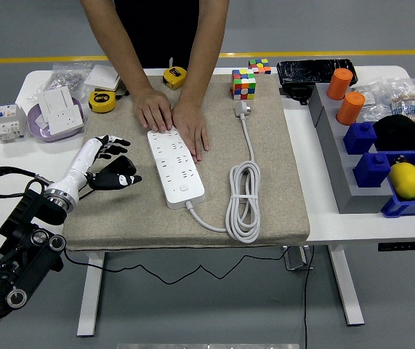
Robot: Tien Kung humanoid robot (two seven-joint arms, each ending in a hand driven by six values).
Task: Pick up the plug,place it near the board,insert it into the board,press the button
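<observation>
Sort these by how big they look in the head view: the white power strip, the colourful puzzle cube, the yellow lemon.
1. White power strip, clearly the largest.
2. Yellow lemon and colourful puzzle cube look about alike; the lemon sits nearer the camera, so I won't rank them.

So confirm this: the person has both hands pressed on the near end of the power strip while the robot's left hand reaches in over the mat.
Not the near end: in the head view the person's hands hold the power strip at its far end. The left hand does reach over the mat.
</observation>
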